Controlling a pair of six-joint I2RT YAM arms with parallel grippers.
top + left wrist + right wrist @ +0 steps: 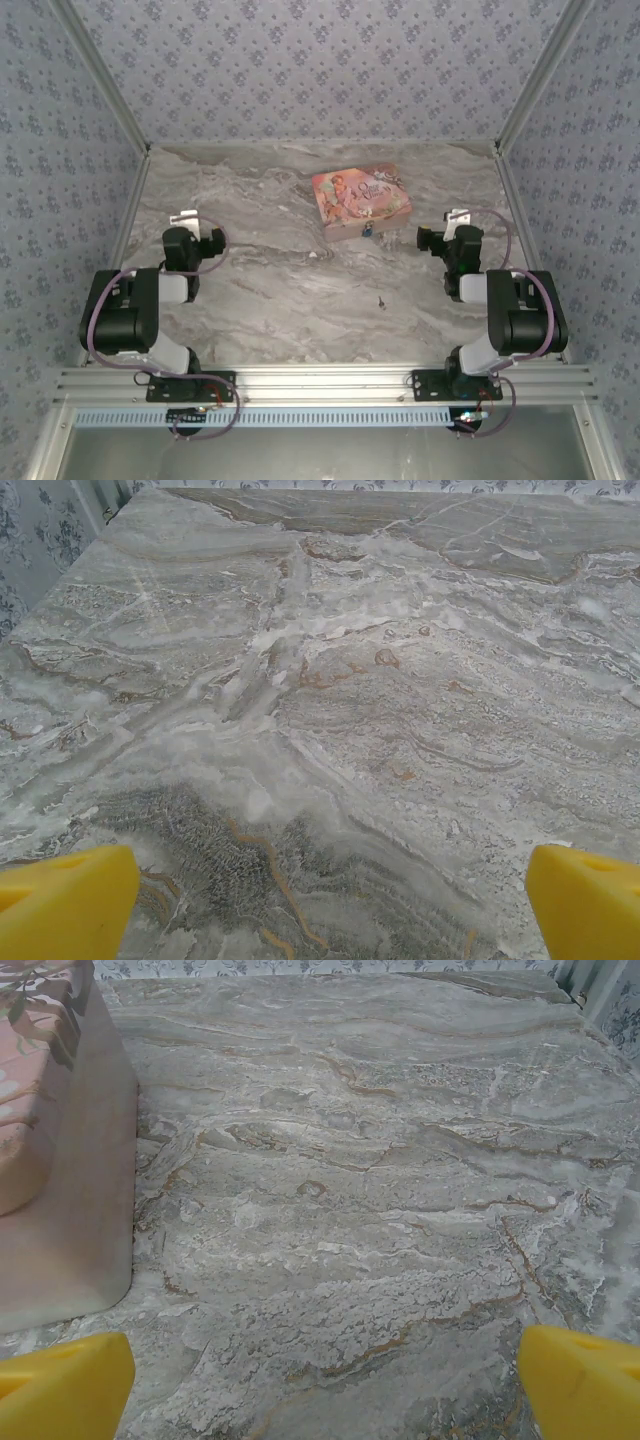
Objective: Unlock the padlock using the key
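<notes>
The tiny blue-bodied padlock [368, 231] hangs at the front face of a pink illustrated box [360, 198] at the back centre of the marble table. A thin dark key [380, 299] lies flat on the marble, nearer me and just right of the padlock. My left gripper [186, 220] hovers over the left side, far from both. Its yellow fingers [65, 905] stand wide apart, so the left gripper [330, 905] is open over bare marble. On the right, my right gripper [457, 218] is beside the box. It is open [325, 1385] and holds nothing.
The pink box's side [60, 1160] fills the left edge of the right wrist view. Patterned walls enclose the table [250, 300] on the left, back and right. An aluminium rail [320, 380] with both arm bases runs along the near edge.
</notes>
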